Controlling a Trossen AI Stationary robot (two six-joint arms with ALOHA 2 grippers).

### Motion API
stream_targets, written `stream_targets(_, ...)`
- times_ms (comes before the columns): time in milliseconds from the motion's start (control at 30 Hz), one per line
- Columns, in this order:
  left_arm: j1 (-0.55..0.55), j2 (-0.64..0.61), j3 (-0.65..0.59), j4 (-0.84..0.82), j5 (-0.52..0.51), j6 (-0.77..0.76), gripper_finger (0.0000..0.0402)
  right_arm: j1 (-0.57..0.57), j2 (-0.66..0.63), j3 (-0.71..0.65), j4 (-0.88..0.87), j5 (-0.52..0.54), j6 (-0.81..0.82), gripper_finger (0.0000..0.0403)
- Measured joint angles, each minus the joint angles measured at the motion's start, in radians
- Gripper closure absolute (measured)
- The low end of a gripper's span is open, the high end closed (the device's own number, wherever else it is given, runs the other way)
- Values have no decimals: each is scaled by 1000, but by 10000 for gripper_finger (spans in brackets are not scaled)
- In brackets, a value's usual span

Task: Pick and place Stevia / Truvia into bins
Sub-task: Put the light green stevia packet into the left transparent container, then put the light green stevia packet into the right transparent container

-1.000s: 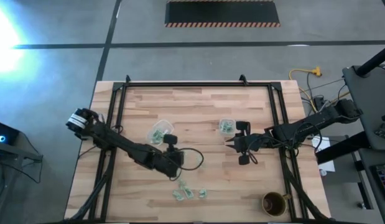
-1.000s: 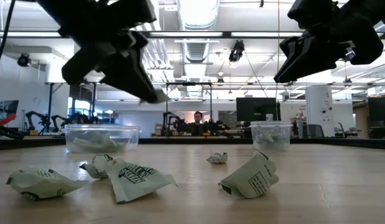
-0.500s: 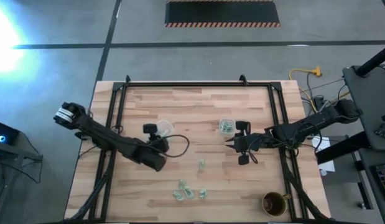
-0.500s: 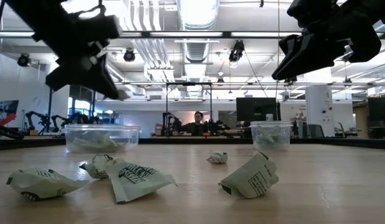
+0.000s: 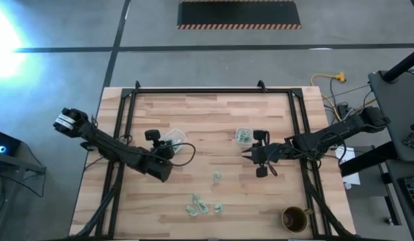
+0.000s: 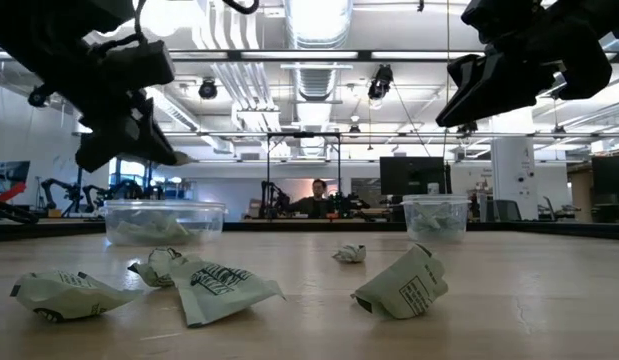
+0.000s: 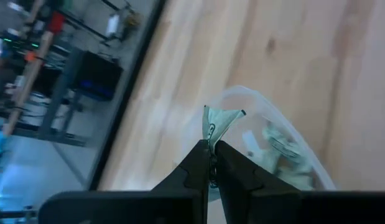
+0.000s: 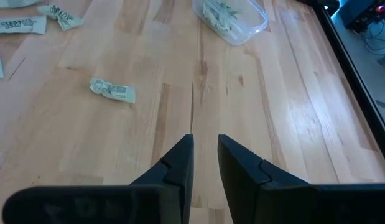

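Note:
My left gripper (image 5: 165,143) is shut on a green and white Stevia packet (image 7: 219,120) just over the near rim of the left clear bin (image 5: 174,138), which holds more packets (image 7: 279,149). My right gripper (image 8: 205,155) hangs above bare wood near the right bin (image 5: 243,136). Its fingers are slightly apart with nothing between them. Several loose packets (image 5: 203,207) lie flat on the table toward its near edge, and one crumpled packet (image 8: 111,90) lies nearer the middle. In the low view the left gripper (image 6: 164,150) is well above the table. My left gripper pinches the packet's lower end (image 7: 210,142) between its two fingertips. The fingers slant downward toward the left bin. The packet sticks out beyond the tips, lifted clear of the table, with its free end over the bin's rim (image 7: 242,99).
A round brown cup (image 5: 295,217) stands at the near right corner. Black frame rails (image 5: 126,114) run along the table's left, right and far sides. Bare wood lies between the two bins and in front of my right gripper.
My left gripper has carried the packet from beside the loose packets near the table's front toward the far left, up to the left bin, turning its wrist on the way. It has stayed shut.

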Motion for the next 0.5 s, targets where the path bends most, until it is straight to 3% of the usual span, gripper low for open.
stream_targets(200, 6, 13, -17, 53, -113, 1, 394, 0, 0, -6, 11, 0, -7, 339)
stream_targets(500, 19, 14, -62, 94, -102, 3, 362, 0, 0, -10, 14, 0, -8, 339)
